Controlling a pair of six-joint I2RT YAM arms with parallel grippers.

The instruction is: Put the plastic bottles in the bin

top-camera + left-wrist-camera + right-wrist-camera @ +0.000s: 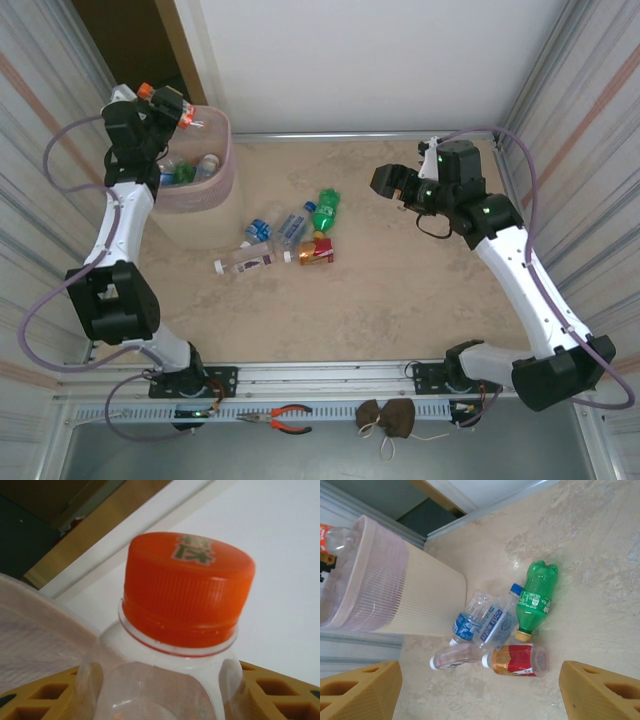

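- The left pincer (pixel 160 695) pinched an orange-capped bottle (pixel 187 590) over the bin (pixel 226 150) rim.
- The right pincer (pixel 386 181) hung spread above the surface (pixel 400 300).
- Five bottles (pixel 495 625) lay clustered beside the bin.

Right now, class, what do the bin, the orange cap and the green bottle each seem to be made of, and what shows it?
Bin: translucent pale-pink plastic, matte; light shows through its finely ribbed wall.
Orange cap: opaque moulded plastic, slight sheen, with fine vertical grip ridges.
Green bottle: thin, glossy, see-through tinted plastic, probably; bright highlights and a lobed moulded base.
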